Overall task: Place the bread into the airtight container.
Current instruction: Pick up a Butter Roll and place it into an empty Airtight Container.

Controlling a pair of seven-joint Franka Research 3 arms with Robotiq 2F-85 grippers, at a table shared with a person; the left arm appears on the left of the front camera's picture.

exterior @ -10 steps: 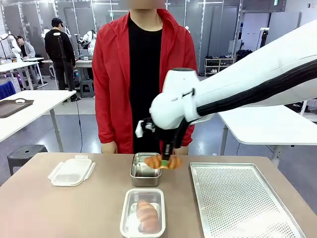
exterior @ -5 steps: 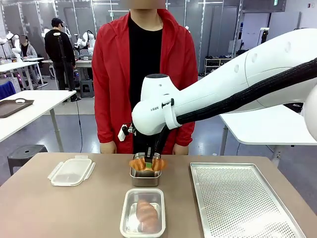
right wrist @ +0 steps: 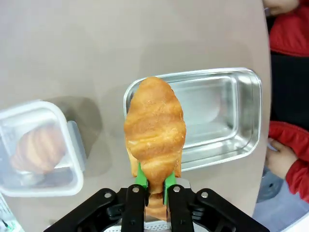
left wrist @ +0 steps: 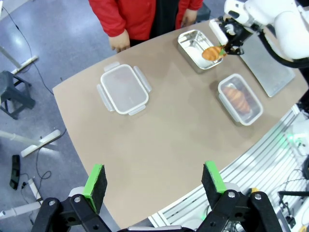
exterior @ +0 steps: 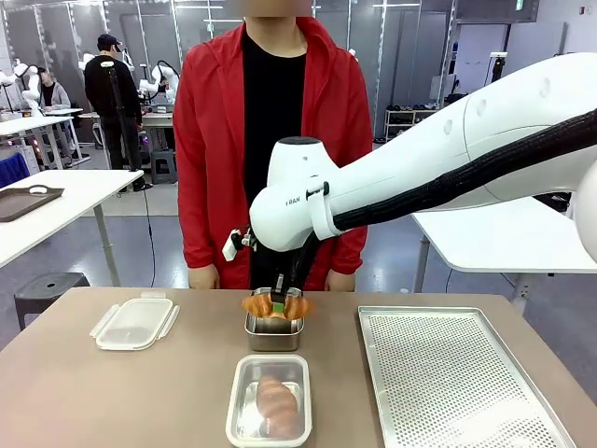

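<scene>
1. While the right gripper (right wrist: 153, 182) pinches the bread (right wrist: 155, 128) between its green pads, we see that bread hanging just above the open steel container (exterior: 273, 336), over its near end.
2. We find the left gripper (left wrist: 154, 180) high over the table (left wrist: 159, 135), fingers spread wide.
3. We note a second croissant (exterior: 277, 399) inside the clear box (exterior: 233, 411) nearer us, and a lid (exterior: 133, 323) lying at the table's left.

Right jaws clamped, left jaws apart.
</scene>
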